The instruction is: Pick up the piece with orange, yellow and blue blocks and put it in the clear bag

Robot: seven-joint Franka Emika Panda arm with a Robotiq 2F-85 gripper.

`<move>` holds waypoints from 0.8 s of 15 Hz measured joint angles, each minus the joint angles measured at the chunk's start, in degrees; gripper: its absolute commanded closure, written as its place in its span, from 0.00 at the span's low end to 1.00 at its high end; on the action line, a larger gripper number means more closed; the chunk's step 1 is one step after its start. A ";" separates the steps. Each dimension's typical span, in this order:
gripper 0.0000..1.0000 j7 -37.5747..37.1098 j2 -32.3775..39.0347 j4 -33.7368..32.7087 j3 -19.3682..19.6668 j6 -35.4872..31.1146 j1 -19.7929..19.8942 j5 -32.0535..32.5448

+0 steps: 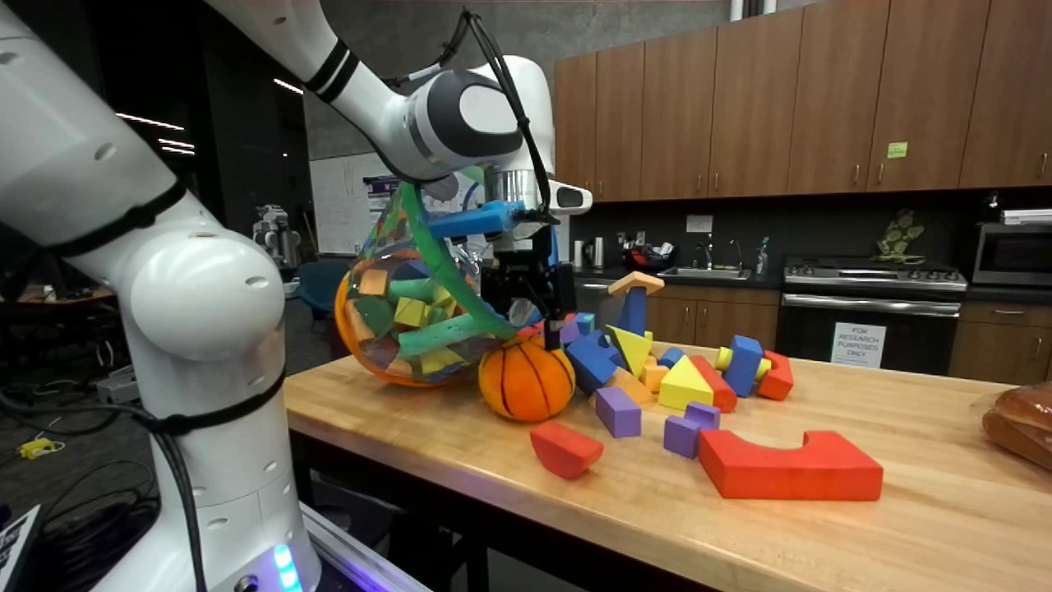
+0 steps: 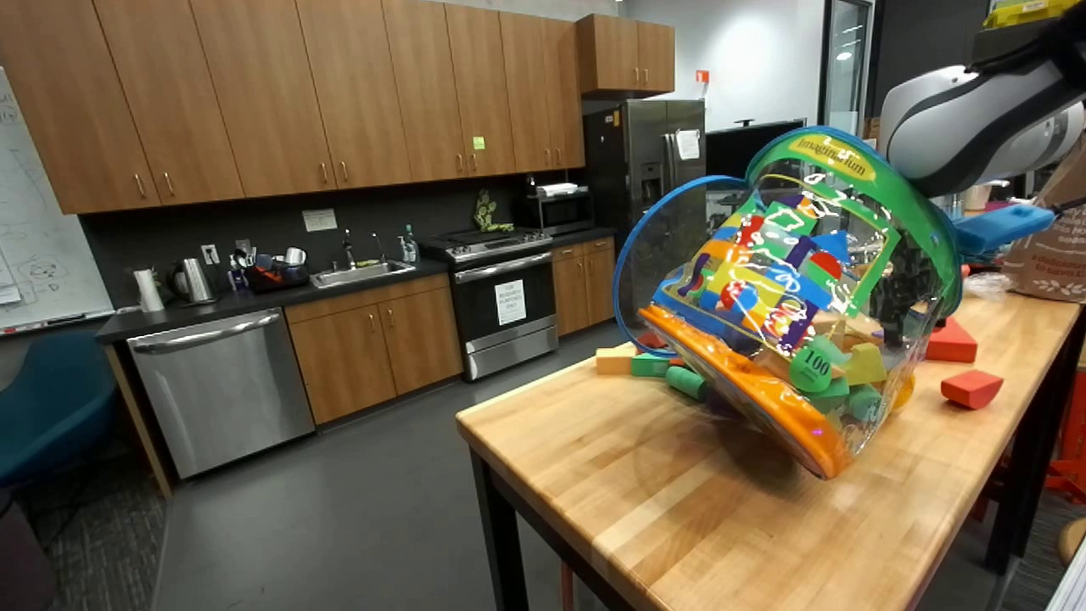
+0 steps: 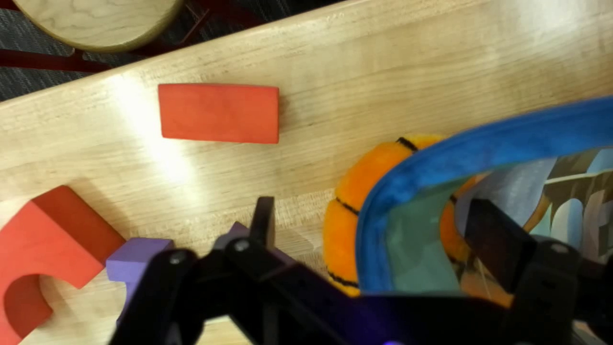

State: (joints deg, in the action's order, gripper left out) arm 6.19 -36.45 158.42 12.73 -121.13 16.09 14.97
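The clear bag leans on the table, tilted and holding several blocks. Its orange edge rests on the tabletop. My gripper is at the bag's mouth. In the wrist view my gripper is open, with the bag's blue rim between its fingers. One finger is outside the rim and one overlaps the bag. An orange ball sits below the fingers, partly behind the rim. An orange wedge tops a blue block in the pile. I cannot tell whether a single orange, yellow and blue piece shows.
Several loose blocks lie beside the bag, including a yellow block and a purple block. A red half-round block and a red arch lie nearer the table's edge. A bread bag is at the far end.
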 measured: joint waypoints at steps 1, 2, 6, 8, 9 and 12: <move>0.00 0.00 0.00 0.00 0.00 0.00 0.00 0.00; 0.00 0.00 0.00 0.00 0.00 0.00 0.00 0.00; 0.00 0.00 0.00 0.00 -0.04 0.00 0.00 0.00; 0.00 0.00 -0.11 -0.20 -0.38 0.06 -0.04 0.00; 0.00 0.01 -0.39 -0.44 -0.58 0.14 -0.08 0.00; 0.00 0.25 -2.83 -2.11 -0.85 1.29 -0.17 0.00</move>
State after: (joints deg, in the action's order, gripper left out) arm 6.45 -39.28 156.31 11.88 -119.84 15.93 14.97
